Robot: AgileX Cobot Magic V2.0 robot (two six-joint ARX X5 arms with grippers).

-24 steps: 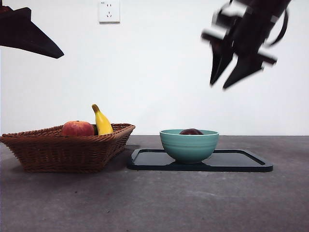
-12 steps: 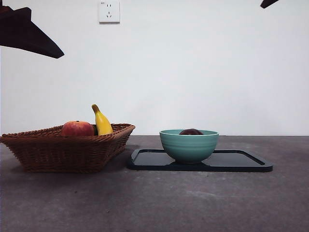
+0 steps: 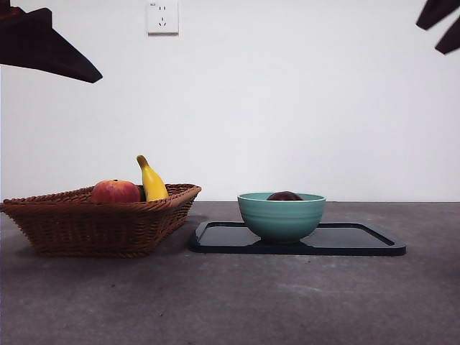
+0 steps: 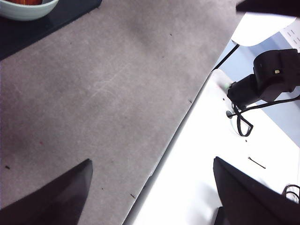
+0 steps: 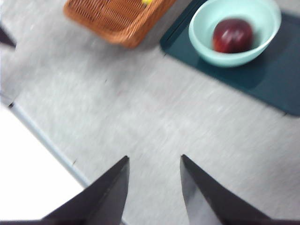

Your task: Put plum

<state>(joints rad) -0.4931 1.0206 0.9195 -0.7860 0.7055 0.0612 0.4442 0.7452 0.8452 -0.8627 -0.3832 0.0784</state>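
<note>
The plum (image 3: 284, 195) lies inside the teal bowl (image 3: 281, 216), which stands on the dark tray (image 3: 359, 240) on the tabletop (image 3: 230, 302). At the bowl's 9 o'clock a wicker basket (image 3: 100, 223) holds a red-orange fruit (image 3: 115, 191) and a banana (image 3: 152, 180). The right hand (image 5: 153, 187) hangs high, jaws apart and empty; the left hand (image 4: 150, 192) waits, jaws wide apart. The placing looks done; what remains is likely only parking the arms.
</note>
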